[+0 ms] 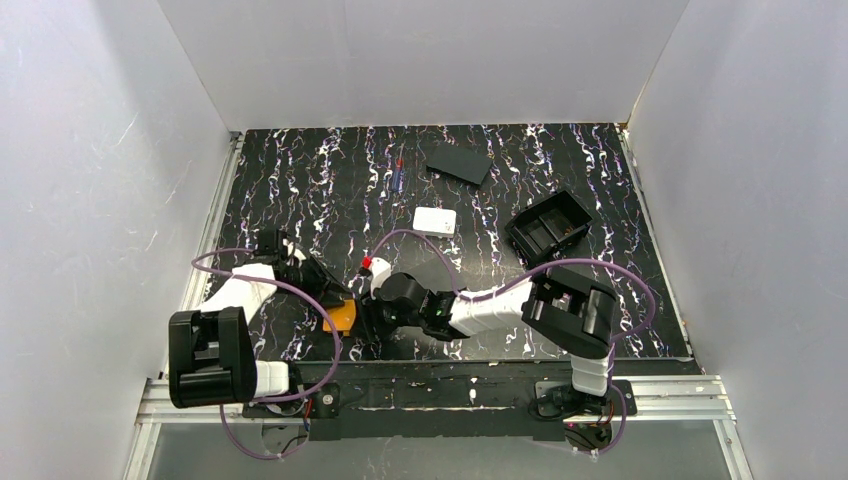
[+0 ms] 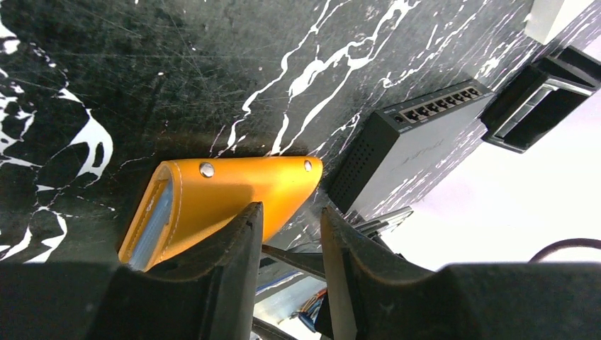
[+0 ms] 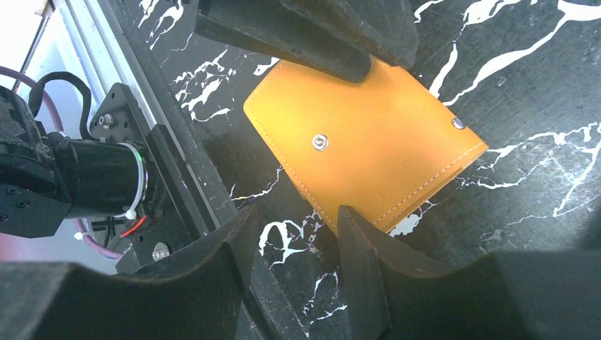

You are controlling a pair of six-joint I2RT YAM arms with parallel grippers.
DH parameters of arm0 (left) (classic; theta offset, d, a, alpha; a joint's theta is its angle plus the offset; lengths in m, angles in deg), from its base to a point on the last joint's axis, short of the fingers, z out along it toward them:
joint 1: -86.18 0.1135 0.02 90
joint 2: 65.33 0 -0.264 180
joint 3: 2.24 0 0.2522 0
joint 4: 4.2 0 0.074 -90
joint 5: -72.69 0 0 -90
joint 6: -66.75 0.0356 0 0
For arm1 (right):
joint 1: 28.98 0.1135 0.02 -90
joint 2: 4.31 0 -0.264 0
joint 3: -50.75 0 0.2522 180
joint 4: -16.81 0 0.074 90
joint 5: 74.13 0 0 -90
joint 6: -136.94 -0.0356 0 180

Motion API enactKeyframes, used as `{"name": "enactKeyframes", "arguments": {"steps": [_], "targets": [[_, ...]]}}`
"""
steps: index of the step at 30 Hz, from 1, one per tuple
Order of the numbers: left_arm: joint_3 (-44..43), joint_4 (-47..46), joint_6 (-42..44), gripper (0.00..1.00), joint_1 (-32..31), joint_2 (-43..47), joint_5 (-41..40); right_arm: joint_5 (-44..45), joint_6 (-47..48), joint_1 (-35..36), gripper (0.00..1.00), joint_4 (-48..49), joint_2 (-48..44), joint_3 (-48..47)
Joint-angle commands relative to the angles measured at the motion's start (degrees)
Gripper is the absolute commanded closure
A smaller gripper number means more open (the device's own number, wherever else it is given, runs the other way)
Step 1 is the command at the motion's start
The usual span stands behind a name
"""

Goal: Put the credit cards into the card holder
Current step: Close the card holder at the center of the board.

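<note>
The orange card holder (image 1: 343, 317) lies closed and flat on the marbled table near the front edge, snap stud up in the right wrist view (image 3: 361, 152). In the left wrist view (image 2: 227, 188) its pale blue inside shows at the open side. My left gripper (image 1: 322, 290) (image 2: 290, 209) stands at the holder's far edge, jaws apart; a thin dark strip crosses the gap, and I cannot tell what it is. My right gripper (image 1: 370, 314) (image 3: 296, 211) is open and empty over the holder's near edge. No credit card shows clearly.
A small white box (image 1: 435, 220), a black open tray (image 1: 548, 225), a flat dark network switch (image 1: 459, 162) (image 2: 418, 134) and pens (image 1: 398, 175) lie further back. The aluminium front rail (image 1: 450, 395) runs just in front of the holder. White walls enclose the table.
</note>
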Motion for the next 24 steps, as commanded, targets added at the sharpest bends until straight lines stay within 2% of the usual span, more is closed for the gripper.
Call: {"name": "enactKeyframes", "arguments": {"steps": [1,5,11,24], "targets": [[-1.97,2.25,0.55,0.64,1.07,3.48,1.16,-1.07,2.25,1.70,0.44,2.35,-2.00,0.88],[-4.96,4.67,3.02,0.60,2.67,3.14,1.48,-1.44,3.63,3.60,0.40,3.42,-3.00,1.99],[-7.66,5.94,6.42,0.60,3.48,-2.54,3.40,-1.79,2.13,4.08,0.39,4.06,-2.10,2.20],[-5.77,2.98,7.07,0.59,3.48,-3.79,5.27,9.77,-3.69,1.75,0.34,3.08,2.86,-2.58]]}}
